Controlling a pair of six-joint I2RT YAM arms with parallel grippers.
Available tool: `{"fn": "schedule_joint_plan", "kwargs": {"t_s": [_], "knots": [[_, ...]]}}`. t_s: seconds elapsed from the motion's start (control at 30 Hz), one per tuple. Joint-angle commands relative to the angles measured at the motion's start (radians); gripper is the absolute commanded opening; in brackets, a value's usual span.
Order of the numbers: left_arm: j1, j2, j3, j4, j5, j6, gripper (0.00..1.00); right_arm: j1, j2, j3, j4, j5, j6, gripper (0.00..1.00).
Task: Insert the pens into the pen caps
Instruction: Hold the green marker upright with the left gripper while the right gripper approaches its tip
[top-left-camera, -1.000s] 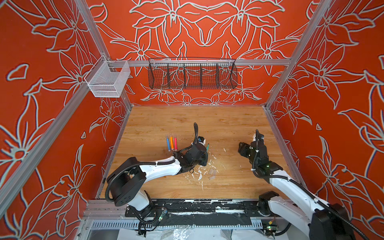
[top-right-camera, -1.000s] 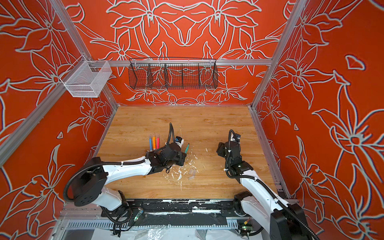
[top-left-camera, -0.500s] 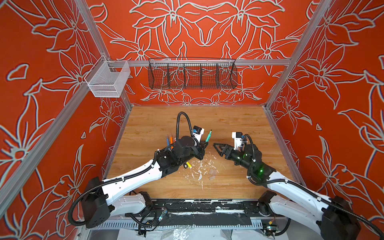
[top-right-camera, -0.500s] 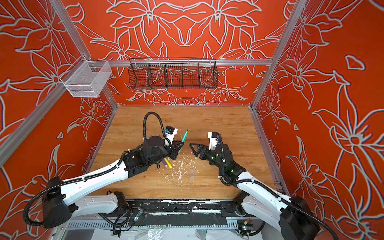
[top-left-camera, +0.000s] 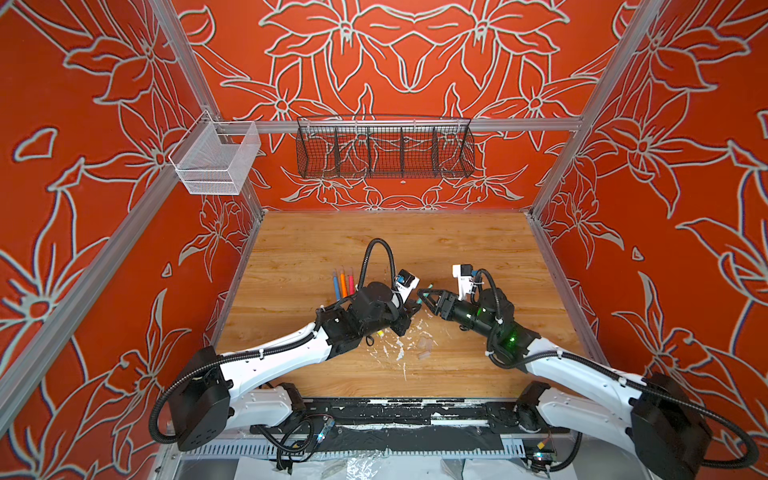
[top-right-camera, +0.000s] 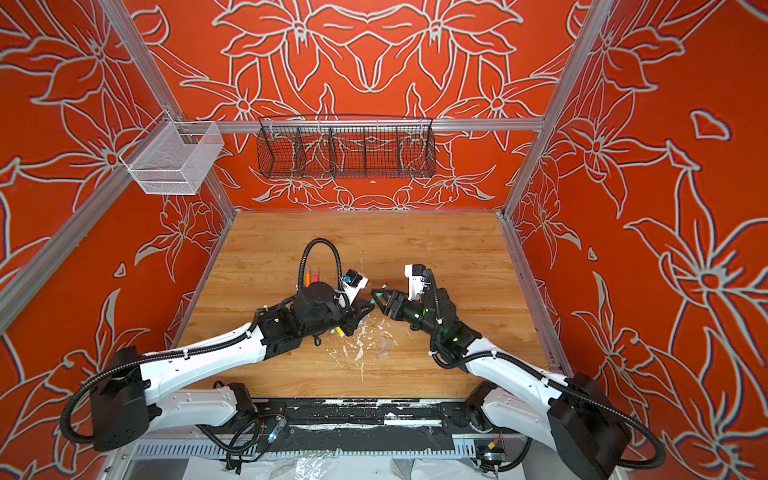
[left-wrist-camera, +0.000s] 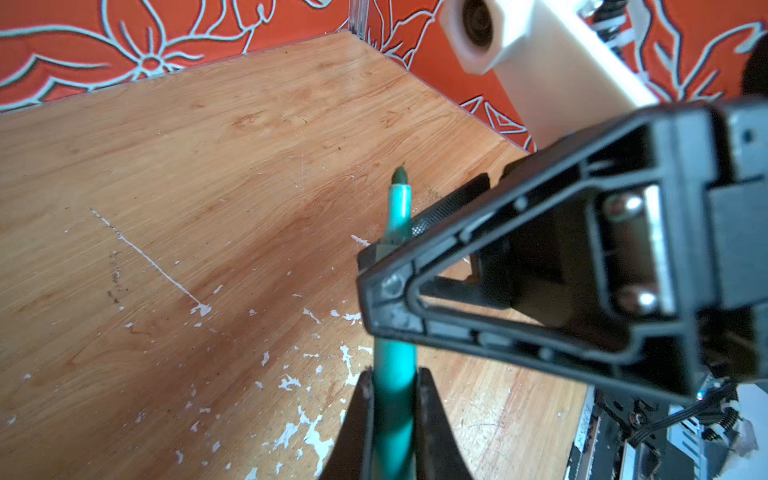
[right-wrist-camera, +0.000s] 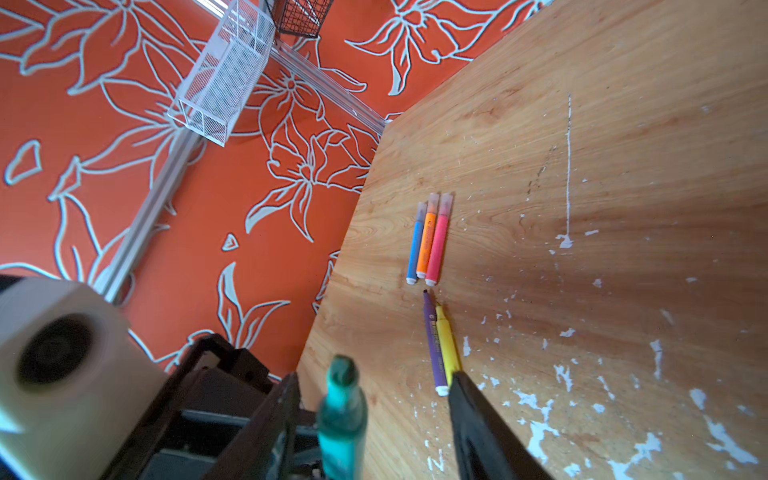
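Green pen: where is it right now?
In a top view the green pen is near the table's middle, clamped in the left pincer, its tip between the right pincer's open jaws, right of the three capped pens.

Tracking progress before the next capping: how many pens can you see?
6. The blue pen, orange pen and pink pen lie side by side; the purple pen and yellow pen lie together near them; the green pen is in the left claw. None appears hidden.
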Motion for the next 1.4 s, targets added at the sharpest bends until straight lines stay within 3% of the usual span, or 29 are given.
{"fn": "schedule_joint_plan", "kwargs": {"t_s": [0.0,0.23,0.3,0.53,0.77,0.83,0.97,1.03,1.07,1.17,1.23,1.37], "knots": [[-0.007,0.005,-0.001,0.039,0.05,0.026,0.0,0.008,0.001,0.026,0.019,0.001,0.011,0.41],[-0.007,0.035,0.014,0.034,0.077,0.027,0.0,0.015,-0.001,0.029,0.004,0.011,0.015,0.07],[-0.007,0.043,0.02,0.029,0.082,0.023,0.09,0.024,0.005,0.033,0.004,0.01,0.013,0.0],[-0.007,0.049,0.017,0.032,0.065,0.034,0.3,0.054,-0.009,0.047,0.01,0.024,0.032,0.0],[-0.007,0.056,0.017,0.039,0.085,0.03,0.39,0.1,-0.022,0.046,0.02,0.035,0.03,0.0],[-0.007,0.055,0.017,0.039,0.081,0.03,0.38,0.11,-0.025,0.046,0.021,0.041,0.025,0.0],[-0.007,0.041,0.011,0.04,0.075,0.025,0.01,0.118,-0.025,0.046,0.016,0.055,0.019,0.0],[-0.007,0.031,0.005,0.044,0.062,0.02,0.0,0.117,-0.026,0.046,0.008,0.058,0.015,0.0],[-0.007,0.025,-0.001,0.05,0.057,0.019,0.0,0.117,-0.029,0.045,0.007,0.06,0.013,0.04],[-0.007,0.006,-0.022,0.07,0.036,0.012,0.0,0.117,-0.048,0.05,-0.029,0.073,-0.012,0.34],[-0.005,-0.008,-0.035,0.081,0.006,0.011,0.0,0.117,-0.079,0.073,-0.113,0.091,-0.049,0.48],[-0.005,-0.061,-0.096,0.126,-0.128,0.016,0.0,0.117,-0.184,0.205,-0.475,0.165,-0.175,0.61]]}}
